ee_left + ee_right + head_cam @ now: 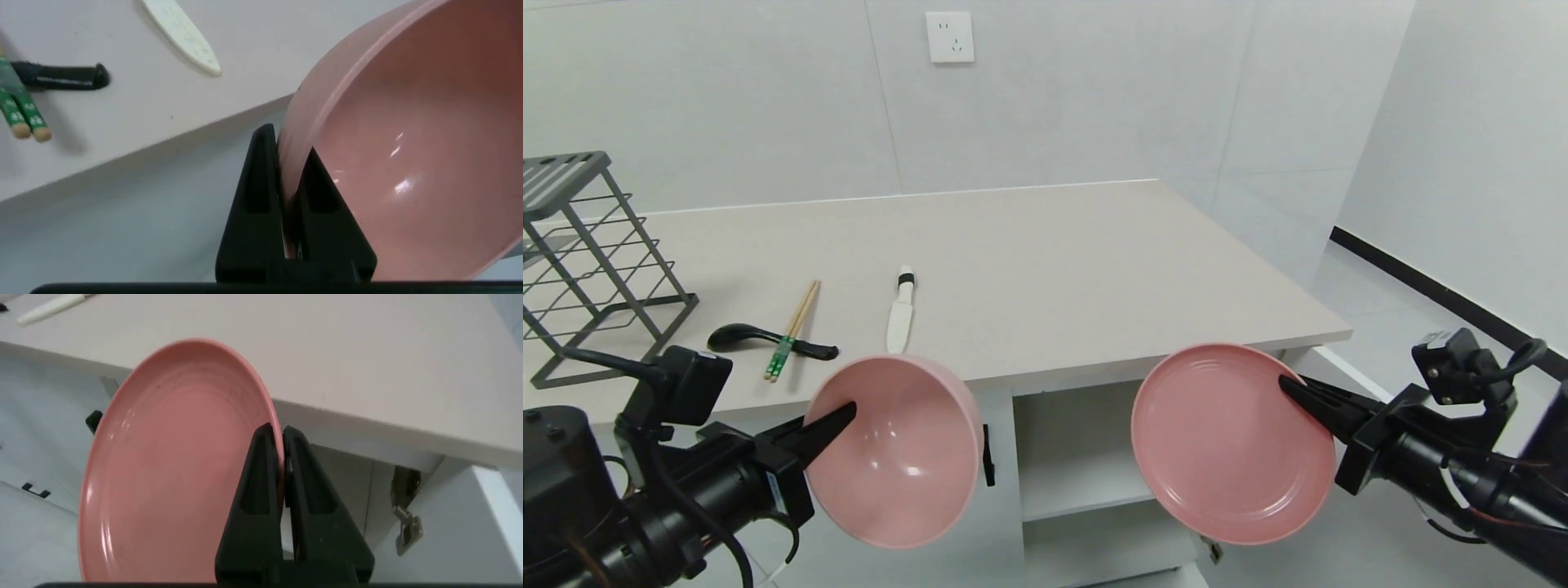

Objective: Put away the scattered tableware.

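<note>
My left gripper (845, 412) is shut on the rim of a pink bowl (900, 457), held tilted in the air just off the counter's front edge; the rim sits pinched between the fingers (263, 188) where the bowl (409, 155) meets them. To the right, my right gripper (1290, 384) is shut on the edge of a pink plate (1225, 445), held nearly upright in front of the open cabinet. The plate (172, 449) stands clamped at its rim. On the counter lie a white knife (901, 310), wooden chopsticks (792, 331) and a black spoon (760, 336).
A dark wire rack (584, 261) stands at the counter's left end. The beige counter (1054, 253) is bare to the right. Below it an open cabinet with a white shelf (1086, 482) faces me. A wall socket (949, 37) sits above.
</note>
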